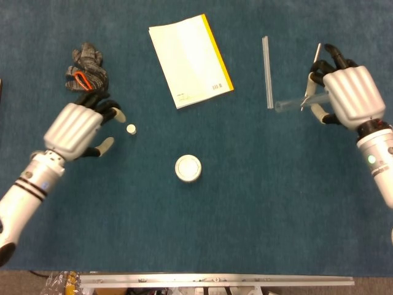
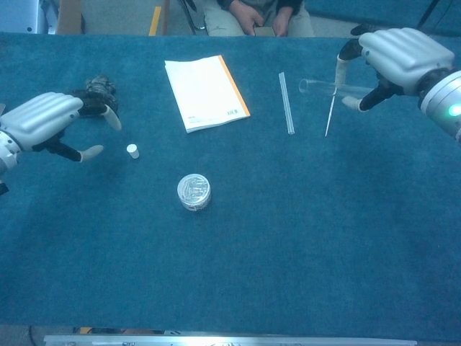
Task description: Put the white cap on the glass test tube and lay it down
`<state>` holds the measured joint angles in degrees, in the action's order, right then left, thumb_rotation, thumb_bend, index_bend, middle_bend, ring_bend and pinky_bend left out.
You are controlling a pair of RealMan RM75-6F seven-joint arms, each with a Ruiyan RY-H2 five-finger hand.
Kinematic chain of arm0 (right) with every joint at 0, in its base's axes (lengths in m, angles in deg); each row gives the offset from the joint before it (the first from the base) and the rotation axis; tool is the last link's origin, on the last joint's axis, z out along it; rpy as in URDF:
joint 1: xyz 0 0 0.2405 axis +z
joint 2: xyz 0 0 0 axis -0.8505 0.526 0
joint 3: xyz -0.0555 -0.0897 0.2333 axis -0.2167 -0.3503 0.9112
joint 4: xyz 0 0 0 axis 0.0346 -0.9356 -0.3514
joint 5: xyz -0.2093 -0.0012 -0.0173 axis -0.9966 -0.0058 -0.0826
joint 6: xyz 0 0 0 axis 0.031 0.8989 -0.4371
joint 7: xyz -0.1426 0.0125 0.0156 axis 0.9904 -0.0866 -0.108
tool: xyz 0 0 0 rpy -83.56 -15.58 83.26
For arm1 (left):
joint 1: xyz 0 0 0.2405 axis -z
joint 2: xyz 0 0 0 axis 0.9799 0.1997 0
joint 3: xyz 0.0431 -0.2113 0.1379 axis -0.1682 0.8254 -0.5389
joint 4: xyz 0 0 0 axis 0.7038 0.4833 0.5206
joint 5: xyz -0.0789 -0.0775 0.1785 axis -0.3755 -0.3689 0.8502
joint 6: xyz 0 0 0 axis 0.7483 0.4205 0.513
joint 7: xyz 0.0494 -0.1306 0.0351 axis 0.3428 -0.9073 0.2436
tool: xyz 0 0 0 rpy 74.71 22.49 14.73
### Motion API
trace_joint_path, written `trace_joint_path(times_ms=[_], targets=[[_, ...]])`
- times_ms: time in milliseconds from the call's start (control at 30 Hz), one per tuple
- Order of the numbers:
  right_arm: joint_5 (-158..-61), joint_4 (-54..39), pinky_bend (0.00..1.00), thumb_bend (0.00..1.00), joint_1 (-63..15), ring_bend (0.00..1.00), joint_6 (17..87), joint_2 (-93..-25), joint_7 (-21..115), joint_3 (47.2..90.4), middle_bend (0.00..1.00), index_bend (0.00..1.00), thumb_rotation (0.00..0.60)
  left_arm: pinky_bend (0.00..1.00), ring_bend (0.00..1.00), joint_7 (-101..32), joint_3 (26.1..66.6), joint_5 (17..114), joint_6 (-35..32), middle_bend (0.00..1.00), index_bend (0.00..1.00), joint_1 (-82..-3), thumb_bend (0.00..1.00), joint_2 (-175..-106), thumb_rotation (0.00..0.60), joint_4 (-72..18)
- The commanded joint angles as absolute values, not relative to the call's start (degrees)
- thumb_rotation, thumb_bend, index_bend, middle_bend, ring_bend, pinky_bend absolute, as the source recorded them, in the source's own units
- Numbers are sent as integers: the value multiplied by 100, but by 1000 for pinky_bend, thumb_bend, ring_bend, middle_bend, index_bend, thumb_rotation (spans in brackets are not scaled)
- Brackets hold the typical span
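right hand [image 1: 347, 95] grips glass test tube [image 2: 328, 88], horizontal, above counter [image 1: 258, 203] at 2 o'clock | left hand [image 1: 77, 129] open, empty, beside white cap [image 1: 131, 129] at 9 o'clock

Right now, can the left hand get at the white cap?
Probably yes. The left hand is open beside the cap, fingers pointing toward it, with only bare cloth between them. The round tin sits clear of that path.

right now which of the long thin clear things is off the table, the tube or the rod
The glass test tube: the right hand holds it raised, mouth toward the middle. The clear rod lies flat on the cloth beside the notebook.
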<state>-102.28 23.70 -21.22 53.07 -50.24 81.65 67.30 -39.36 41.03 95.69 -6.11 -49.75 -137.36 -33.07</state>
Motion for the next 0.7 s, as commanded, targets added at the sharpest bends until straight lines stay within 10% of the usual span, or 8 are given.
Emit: trace_joint_path(times_ms=[33,700], targets=[[-10243,2362,296,344,-2139,61,5304,-4993,8117,6719,326,615,600,82,133,-3807,4148,9464,-687,254,348,-4856,353,-13972,600,-3112],[-10276,2184,295,343,-2188,62,5190,-4876,7849,6658,326,615,600,82,120,-3331,4148,8903,-962,234,369,-4616,343,-14709,600,-2397]])
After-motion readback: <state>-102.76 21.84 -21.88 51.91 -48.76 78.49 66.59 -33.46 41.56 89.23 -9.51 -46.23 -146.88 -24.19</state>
